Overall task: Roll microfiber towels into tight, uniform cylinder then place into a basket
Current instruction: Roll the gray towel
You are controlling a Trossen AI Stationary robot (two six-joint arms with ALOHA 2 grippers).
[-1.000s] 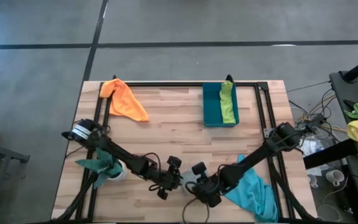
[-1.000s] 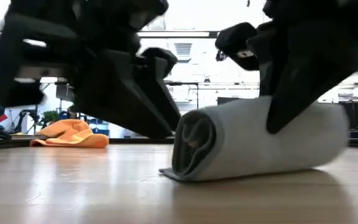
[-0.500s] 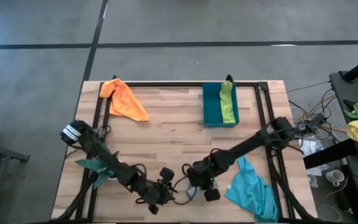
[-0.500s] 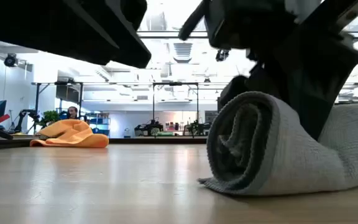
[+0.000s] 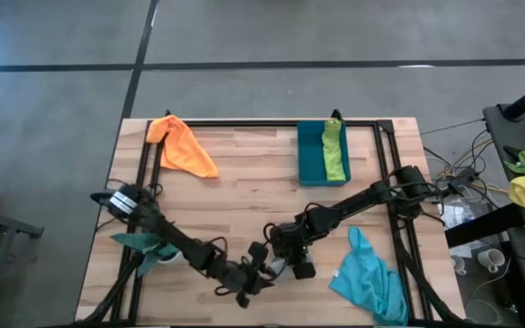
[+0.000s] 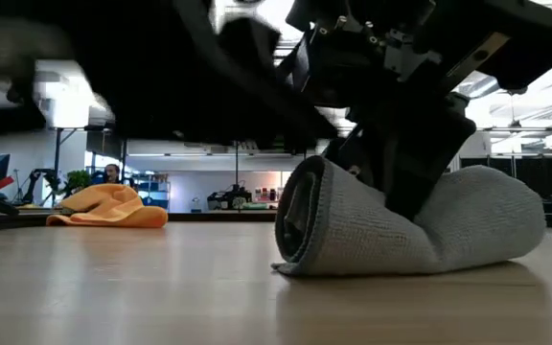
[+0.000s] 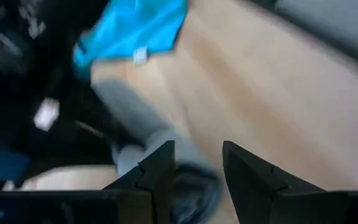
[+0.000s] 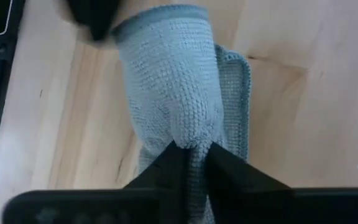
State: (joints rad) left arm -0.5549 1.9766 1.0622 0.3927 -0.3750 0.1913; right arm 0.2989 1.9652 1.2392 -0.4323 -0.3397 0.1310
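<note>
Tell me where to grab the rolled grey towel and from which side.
Grip the grey towel across its middle, coming straight down from above. It lies on its side on the table as a soft roll, so pinching the midsection probably keeps the coil from unwinding. The right tool already pinches it there.

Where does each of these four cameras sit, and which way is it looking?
High view: above the table, looking straight down; both arms show, with the basket at the far side.
Low view: at table-top height, looking level at the grey towel; arms come in from above.
Left wrist view: on the left arm, looking past its own fingers at the towel.
Right wrist view: on the right arm; the right gripper pinches the towel.
All four views share the grey towel.
</note>
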